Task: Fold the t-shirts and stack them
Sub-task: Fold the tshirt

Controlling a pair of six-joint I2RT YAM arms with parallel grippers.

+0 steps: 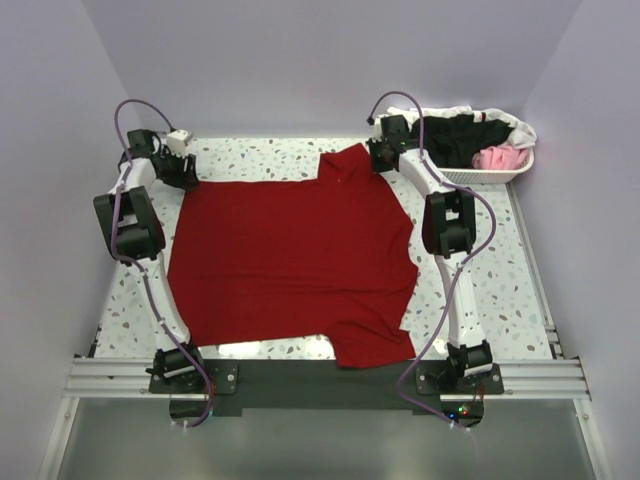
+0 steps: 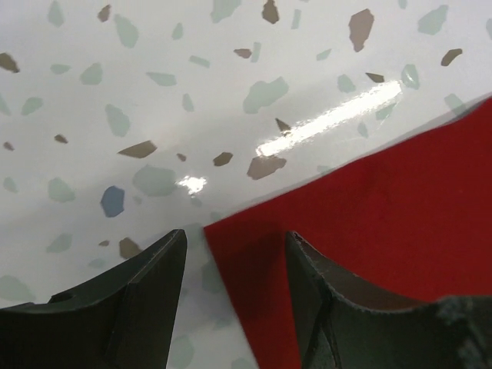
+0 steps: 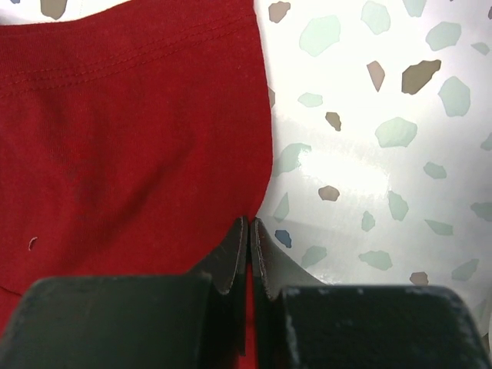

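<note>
From above, we see the red shirt [image 1: 290,260] spread flat across the middle of the desk [image 1: 500,270], its hem to the left and its two sleeves to the right, the near sleeve reaching the desk's near edge. The left tool [image 1: 185,170] sits at the shirt's far left corner and the right tool [image 1: 380,160] at the far sleeve. At the far right corner stands a white basket [image 1: 500,177] that holds a black shirt [image 1: 460,135], a pink shirt [image 1: 502,157] and a white shirt [image 1: 455,112] bunched together. In the left wrist view, the left tool [image 2: 237,238] is released, its fingers [image 2: 146,307] apart and straddling the corner of the red shirt [image 2: 384,207]: one finger is over the bare speckled desk [image 2: 192,92], the other over the cloth. In the right wrist view, the right tool [image 3: 247,223] is clenched on the edge of the red shirt [image 3: 131,131], a stitched hem running above it. A sliver of red shows in the slit between its fingers, and the desk [image 3: 369,115] lies bare to the right.
</note>
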